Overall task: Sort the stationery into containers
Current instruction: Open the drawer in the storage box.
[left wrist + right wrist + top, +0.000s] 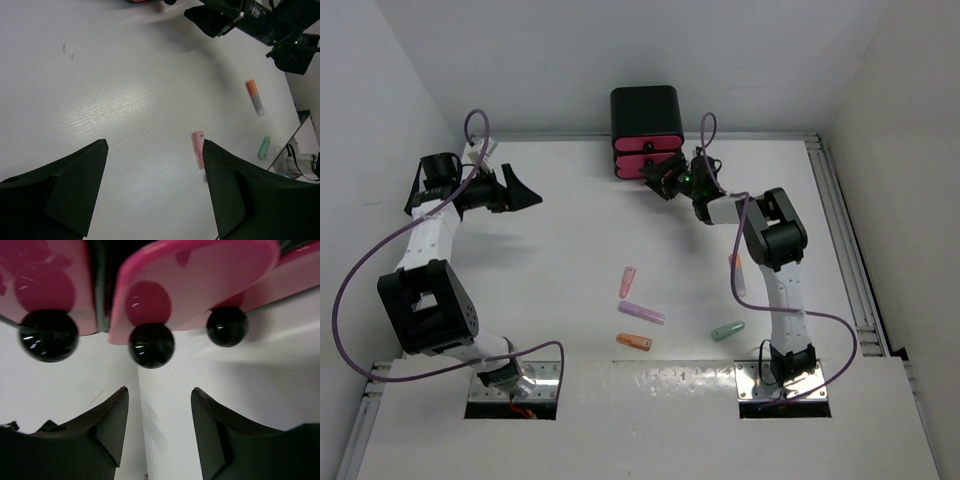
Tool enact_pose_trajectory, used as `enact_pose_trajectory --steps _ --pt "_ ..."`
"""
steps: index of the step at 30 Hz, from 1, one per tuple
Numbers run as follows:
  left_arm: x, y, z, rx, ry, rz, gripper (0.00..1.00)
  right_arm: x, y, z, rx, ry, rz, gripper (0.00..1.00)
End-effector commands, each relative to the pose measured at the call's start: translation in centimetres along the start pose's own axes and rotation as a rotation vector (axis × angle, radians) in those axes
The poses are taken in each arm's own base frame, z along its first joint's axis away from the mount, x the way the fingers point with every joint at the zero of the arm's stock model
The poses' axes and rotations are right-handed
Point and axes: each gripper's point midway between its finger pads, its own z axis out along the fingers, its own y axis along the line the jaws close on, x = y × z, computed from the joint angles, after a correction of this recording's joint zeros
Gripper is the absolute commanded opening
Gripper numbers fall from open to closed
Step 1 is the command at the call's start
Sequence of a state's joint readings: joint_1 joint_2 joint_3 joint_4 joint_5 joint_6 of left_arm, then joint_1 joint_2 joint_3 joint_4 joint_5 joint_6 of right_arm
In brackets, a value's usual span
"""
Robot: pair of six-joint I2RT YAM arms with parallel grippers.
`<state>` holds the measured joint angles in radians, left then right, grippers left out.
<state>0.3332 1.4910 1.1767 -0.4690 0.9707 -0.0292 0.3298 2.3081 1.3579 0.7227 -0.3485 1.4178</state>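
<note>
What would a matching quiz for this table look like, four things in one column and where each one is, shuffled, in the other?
1 pink stick
2 orange stick
3 green stick
4 right fingers

A at the drawer knobs
B next to the purple stick, near side
C close to the right arm's base
D next to the purple stick, far side

Pairs: 1-D, 2-B, 3-C, 4-A

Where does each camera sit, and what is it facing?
Top external: above, behind the arms, looking down on the table; both arms show.
Left wrist: on the left arm, facing across the table; open left pincer shows.
Right wrist: on the right arm, facing the pink drawers; open right pincer shows.
Shared: top and left wrist both see the pink stick.
</note>
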Motion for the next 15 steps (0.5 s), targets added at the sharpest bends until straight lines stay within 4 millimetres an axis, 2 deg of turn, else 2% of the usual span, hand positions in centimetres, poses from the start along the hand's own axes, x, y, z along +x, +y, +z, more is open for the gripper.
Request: enact_pose_trajectory --steps 1,6,15 --pt "-2.2 -0.5 -0.8 0.020 -0.045 0.069 0.83 -1.1 1.8 0.7 -0.056 -0.026 -0.051 0.52" --pt "-2.2 -0.4 -1.0 0.024 -0.049 0.065 0.82 -1.6 1.5 1.1 -0.052 -0.034 -0.062 0.51" --pt "-1.8 0.3 -0.8 0.019 -0.045 0.049 0.83 -2.7 2.1 1.7 -0.063 -0.056 -0.070 0.51"
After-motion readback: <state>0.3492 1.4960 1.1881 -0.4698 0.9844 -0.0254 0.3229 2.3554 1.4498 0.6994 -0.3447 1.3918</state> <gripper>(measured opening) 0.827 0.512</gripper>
